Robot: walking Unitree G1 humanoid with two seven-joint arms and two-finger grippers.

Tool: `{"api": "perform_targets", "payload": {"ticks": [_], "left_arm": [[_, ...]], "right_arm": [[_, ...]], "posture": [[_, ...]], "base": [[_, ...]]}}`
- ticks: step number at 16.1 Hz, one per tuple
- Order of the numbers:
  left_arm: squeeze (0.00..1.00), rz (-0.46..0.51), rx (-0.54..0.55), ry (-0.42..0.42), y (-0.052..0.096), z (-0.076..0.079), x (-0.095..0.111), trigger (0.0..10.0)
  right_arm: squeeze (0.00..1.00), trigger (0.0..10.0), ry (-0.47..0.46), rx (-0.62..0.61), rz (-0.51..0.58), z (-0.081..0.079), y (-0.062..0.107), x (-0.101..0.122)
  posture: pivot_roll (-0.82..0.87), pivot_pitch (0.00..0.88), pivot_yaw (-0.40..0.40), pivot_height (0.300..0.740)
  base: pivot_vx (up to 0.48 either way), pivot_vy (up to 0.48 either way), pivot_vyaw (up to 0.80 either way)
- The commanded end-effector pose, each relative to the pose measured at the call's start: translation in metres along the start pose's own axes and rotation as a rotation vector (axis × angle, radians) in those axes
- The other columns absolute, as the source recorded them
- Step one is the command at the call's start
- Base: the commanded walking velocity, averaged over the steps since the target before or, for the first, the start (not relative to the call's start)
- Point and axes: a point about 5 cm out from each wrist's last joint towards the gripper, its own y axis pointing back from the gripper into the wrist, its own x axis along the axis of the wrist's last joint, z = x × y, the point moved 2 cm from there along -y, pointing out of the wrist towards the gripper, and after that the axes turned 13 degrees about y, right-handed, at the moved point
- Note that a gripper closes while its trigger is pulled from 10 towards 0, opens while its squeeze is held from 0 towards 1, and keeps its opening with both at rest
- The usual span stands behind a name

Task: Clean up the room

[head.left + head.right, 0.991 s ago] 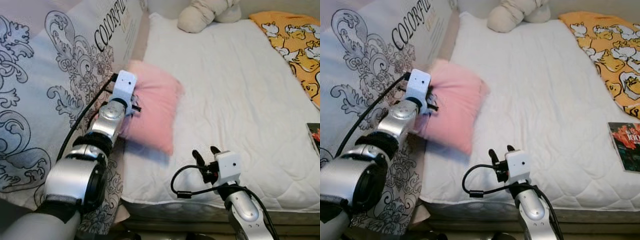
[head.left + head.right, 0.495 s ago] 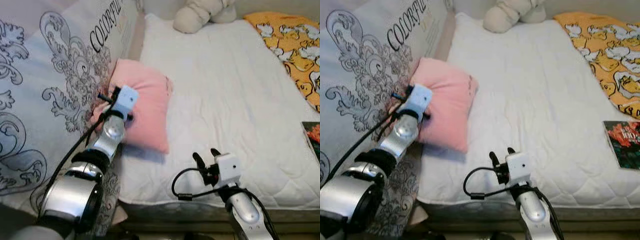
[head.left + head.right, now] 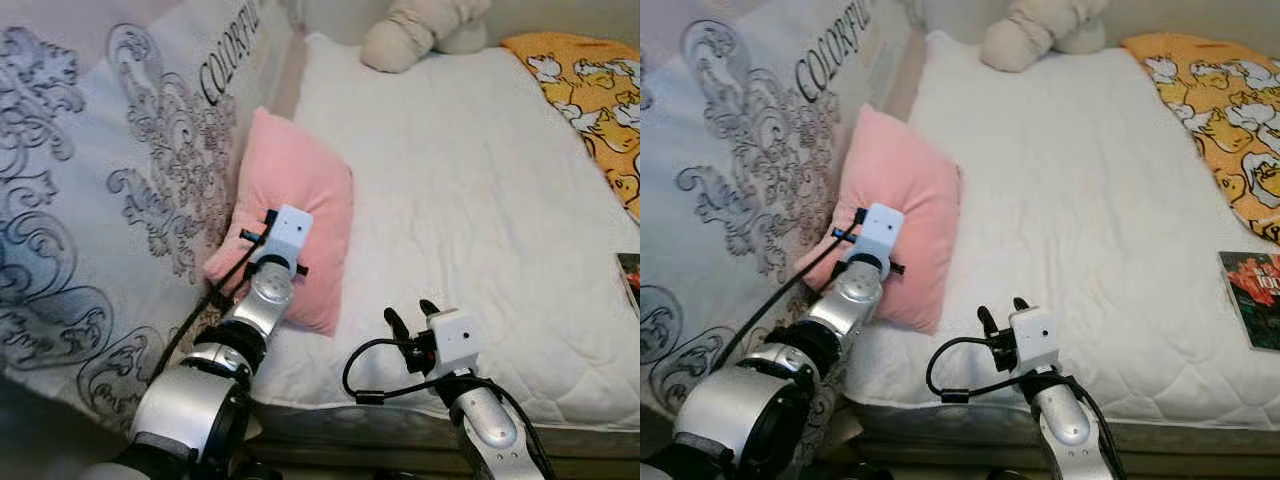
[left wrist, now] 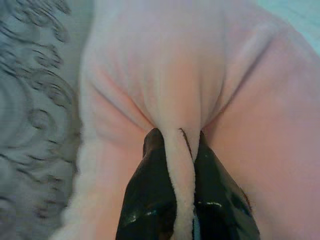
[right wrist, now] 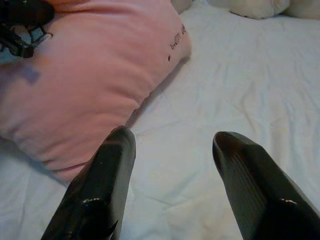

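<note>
One pink pillow (image 3: 300,200) stood tilted against the patterned panel (image 3: 120,200) at the white mattress (image 3: 480,200) edge, more upright than a second earlier. Left gripper (image 4: 177,150) pinched a fold of its fabric. Right gripper (image 5: 172,145) hovered nearby, fingers spread wide, unchanged.

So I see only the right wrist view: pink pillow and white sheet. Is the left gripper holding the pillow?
Observer: Yes. The left gripper is shut on a fold of the pillow.
Operator: Does the pillow lie flat?
Observer: No, it stands tilted against the patterned bedding.
Operator: What else is on the bed?
Observer: A plush toy at the far end, an orange blanket on the right side, and a book near it.
</note>
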Motion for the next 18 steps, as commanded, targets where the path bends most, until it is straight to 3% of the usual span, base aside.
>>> {"api": "perform_targets", "payload": {"ticks": [1, 3, 5, 6, 9, 11, 14, 16, 17, 18], "left_arm": [[1.00, 0.026, 0.012, -0.031, -0.002, -0.003, 0.006, 10.0], [1.00, 0.109, 0.055, -0.073, -0.007, -0.019, 0.023, 10.0], [1.00, 0.261, 0.094, -0.122, -0.011, -0.041, 0.055, 10.0], [1.00, 0.314, 0.083, -0.132, -0.009, -0.041, 0.063, 10.0], [1.00, 0.337, -0.037, -0.087, 0.009, -0.024, 0.053, 10.0], [1.00, 0.335, -0.079, -0.126, 0.020, -0.023, 0.038, 10.0], [1.00, 0.322, -0.076, -0.196, 0.021, -0.029, 0.027, 10.0], [1.00, 0.299, -0.138, -0.047, 0.025, -0.031, 0.030, 10.0], [0.97, 0.354, -0.205, -0.003, 0.036, -0.032, 0.038, 10.0], [0.00, 0.335, -0.256, 0.075, 0.043, -0.032, 0.036, 10.0]], "right_arm": [[0.00, 10.0, 0.008, -0.013, 0.007, 0.005, -0.001, 0.000], [0.00, 10.0, 0.007, -0.015, 0.006, 0.005, -0.001, 0.000], [0.00, 10.0, 0.006, -0.012, 0.005, 0.005, -0.001, -0.001], [0.00, 10.0, 0.005, -0.006, 0.004, 0.004, -0.001, -0.001], [0.00, 10.0, 0.005, 0.003, 0.009, 0.003, -0.005, -0.001], [0.00, 10.0, 0.000, 0.000, 0.011, 0.004, -0.009, -0.001], [0.00, 10.0, -0.006, 0.009, 0.015, -0.002, -0.011, -0.001], [0.00, 10.0, 0.006, 0.011, 0.035, -0.003, -0.011, 0.002], [0.00, 10.0, 0.006, -0.064, 0.047, 0.009, -0.010, 0.006], [0.00, 10.0, -0.009, -0.176, 0.036, 0.025, -0.008, 0.005]], "posture": [[-0.07, 0.000, 0.029, 0.740], [-0.06, 0.000, 0.024, 0.740], [-0.04, 0.000, 0.020, 0.740], [-0.03, 0.000, 0.015, 0.740], [-0.01, 0.000, 0.015, 0.740], [0.00, 0.000, 0.021, 0.740], [0.01, 0.000, 0.013, 0.740], [0.00, 0.000, 0.020, 0.740], [0.01, 0.000, 0.023, 0.740], [0.01, 0.000, 0.023, 0.740]], "base": [[0.000, 0.000, 0.00], [0.000, 0.000, 0.00], [0.000, 0.000, 0.00], [0.000, 0.000, 0.00], [0.000, 0.000, 0.00], [0.000, 0.000, 0.00], [0.000, 0.000, 0.00], [0.000, 0.000, 0.00], [0.000, 0.000, 0.00], [0.000, 0.000, 0.00]]}}
